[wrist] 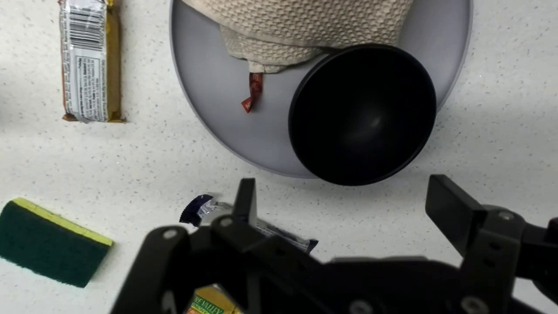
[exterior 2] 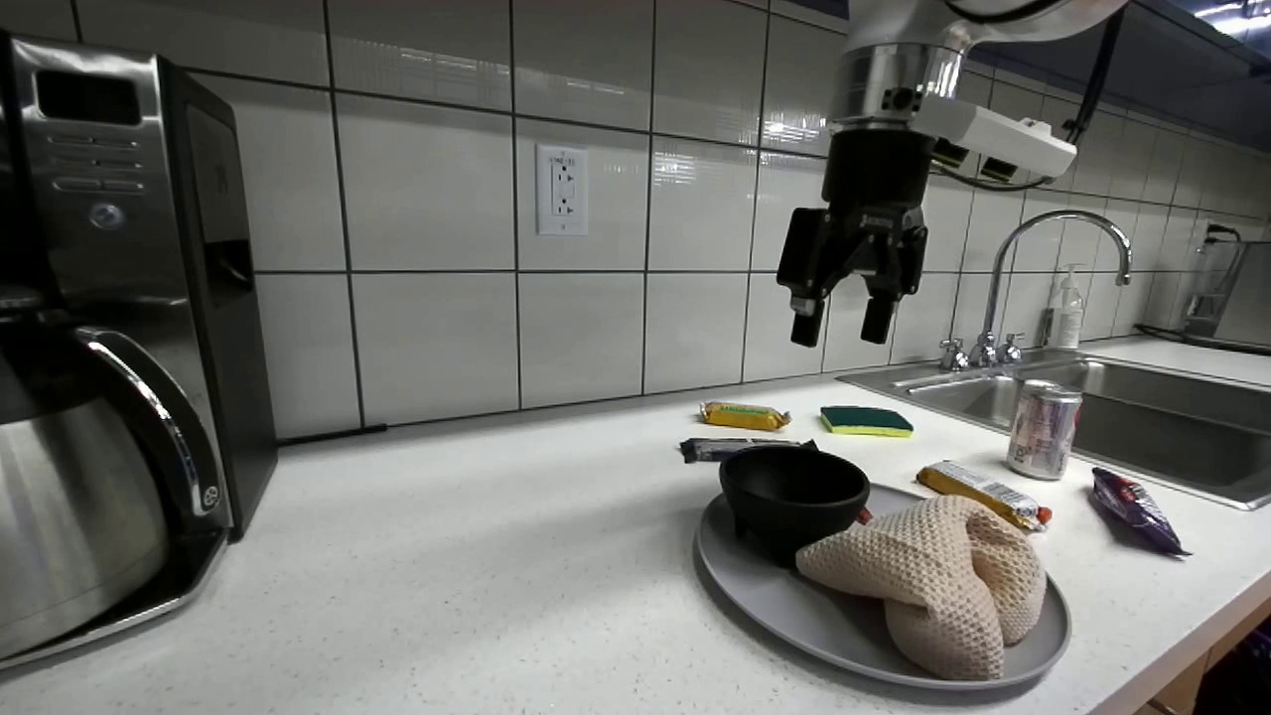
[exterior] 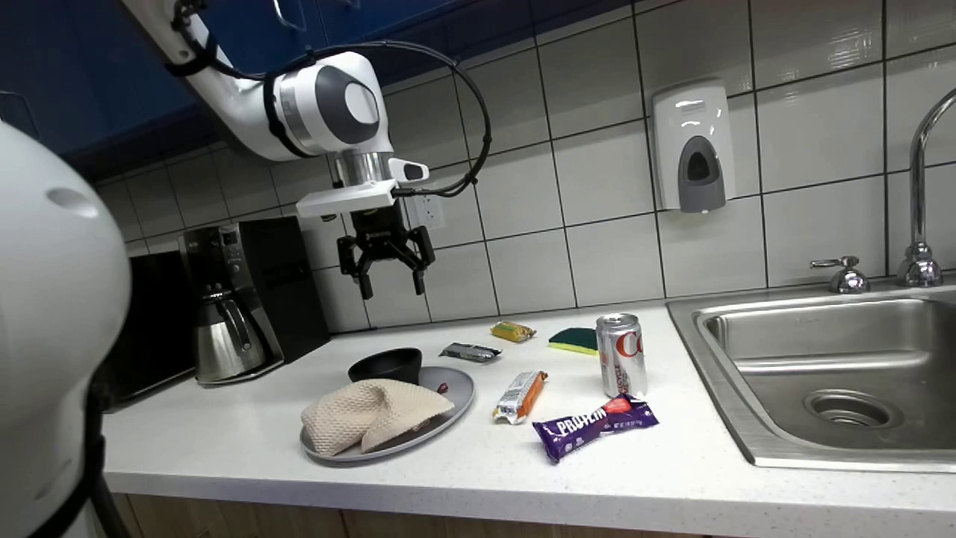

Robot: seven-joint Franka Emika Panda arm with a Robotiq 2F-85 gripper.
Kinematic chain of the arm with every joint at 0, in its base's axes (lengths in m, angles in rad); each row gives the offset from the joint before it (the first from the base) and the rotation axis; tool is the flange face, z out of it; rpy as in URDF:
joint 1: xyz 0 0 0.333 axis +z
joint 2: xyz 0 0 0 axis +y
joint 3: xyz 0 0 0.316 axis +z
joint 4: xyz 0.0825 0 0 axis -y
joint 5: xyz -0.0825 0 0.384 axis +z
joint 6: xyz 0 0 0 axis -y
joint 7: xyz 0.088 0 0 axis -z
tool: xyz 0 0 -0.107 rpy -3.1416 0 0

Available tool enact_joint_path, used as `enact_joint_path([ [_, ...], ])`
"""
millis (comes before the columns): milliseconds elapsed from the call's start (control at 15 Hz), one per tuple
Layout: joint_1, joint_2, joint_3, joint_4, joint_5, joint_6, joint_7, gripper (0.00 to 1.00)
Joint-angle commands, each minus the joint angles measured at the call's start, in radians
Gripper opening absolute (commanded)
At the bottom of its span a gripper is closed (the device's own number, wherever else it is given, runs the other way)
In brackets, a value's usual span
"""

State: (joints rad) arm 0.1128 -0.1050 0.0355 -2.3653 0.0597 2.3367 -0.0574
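Left to right across an exterior view, the red tag at the edge of the beige cloth carries marks too small to read, and the dark silver wrapper has no print I can make out. On the yellow wrapper the wrist view gives "RE VALLEY" on a green band, the part before it covered by the claw. The orange bar turns a barcode and a panel of fine print to the wrist camera. White capitals on the purple wrapper spell PROTEIN; the silver can just behind it bears a large red C — its smaller text is blurred.

The claw hangs in the air, jaws spread wide. Below it, well apart, the black bowl sits on the grey plate, overlapping the rim, just beside the cloth. In the wrist view the bowl shows ahead of the jaw tips, in the span between them, while one jaw partly hides the dark silver wrapper.

The counter is white and speckled. From the left come blue cabinets overhead, a black coffee maker with its steel carafe, pale wall tiles, a green-and-yellow sponge, a soap dispenser — then a steel sink and curved faucet.
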Motion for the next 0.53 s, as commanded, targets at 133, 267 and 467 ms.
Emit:
enact_joint_path([
  [133, 0.018, 0.036, 0.037, 0.047, 0.040, -0.027, -0.031, 1.00],
  [267, 0.028, 0.049, 0.049, 0.054, 0.054, -0.026, -0.034, 1.00],
  [467, 0.041, 0.074, 0.064, 0.061, 0.095, -0.019, -0.055, 1.00],
])
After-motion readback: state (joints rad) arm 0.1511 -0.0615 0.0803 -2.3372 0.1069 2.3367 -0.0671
